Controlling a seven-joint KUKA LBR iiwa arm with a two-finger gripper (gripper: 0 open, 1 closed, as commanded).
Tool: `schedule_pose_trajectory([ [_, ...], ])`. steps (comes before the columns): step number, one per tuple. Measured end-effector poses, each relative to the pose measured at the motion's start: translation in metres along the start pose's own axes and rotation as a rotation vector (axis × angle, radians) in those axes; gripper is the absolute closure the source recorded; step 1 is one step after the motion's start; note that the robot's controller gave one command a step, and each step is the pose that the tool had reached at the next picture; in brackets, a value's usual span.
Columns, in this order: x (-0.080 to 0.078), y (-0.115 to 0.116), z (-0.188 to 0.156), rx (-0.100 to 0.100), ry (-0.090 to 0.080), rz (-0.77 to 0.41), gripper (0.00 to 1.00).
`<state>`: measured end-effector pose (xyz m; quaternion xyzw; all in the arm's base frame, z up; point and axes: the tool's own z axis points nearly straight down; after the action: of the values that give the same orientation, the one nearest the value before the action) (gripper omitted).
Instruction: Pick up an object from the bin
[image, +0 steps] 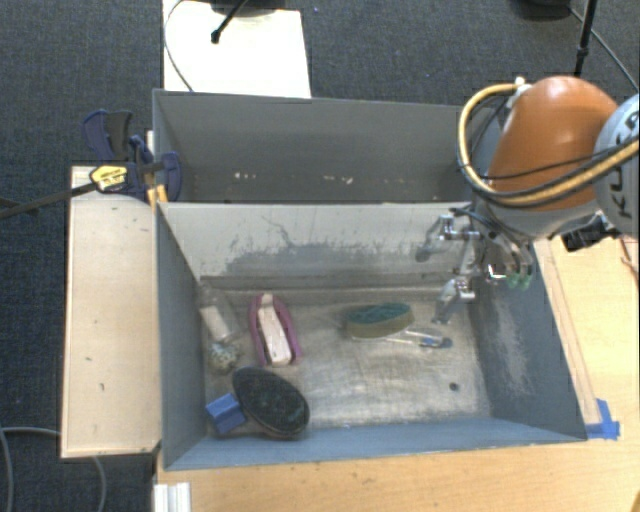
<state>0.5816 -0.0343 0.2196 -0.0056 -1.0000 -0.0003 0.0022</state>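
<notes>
A single camera looks down on the grey bin (300, 150) from above its near side, tilted toward its far wall. It stands back enough to take in the whole bin, with the arm (555, 140) at the bin's right.

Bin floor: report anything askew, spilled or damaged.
Nothing stands out. The green oval pad, pink-and-white item and black oval brush lie loose on the bin floor; no spill or breakage shows.
</notes>
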Motion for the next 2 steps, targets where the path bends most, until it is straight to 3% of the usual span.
schedule_pose_trajectory([
  [1,-0.0050,-0.0112,0.1486,0.001,-0.013,-0.225,0.00],
  [2,-0.0063,-0.0111,0.1451,0.002,-0.016,-0.225,1.00],
])
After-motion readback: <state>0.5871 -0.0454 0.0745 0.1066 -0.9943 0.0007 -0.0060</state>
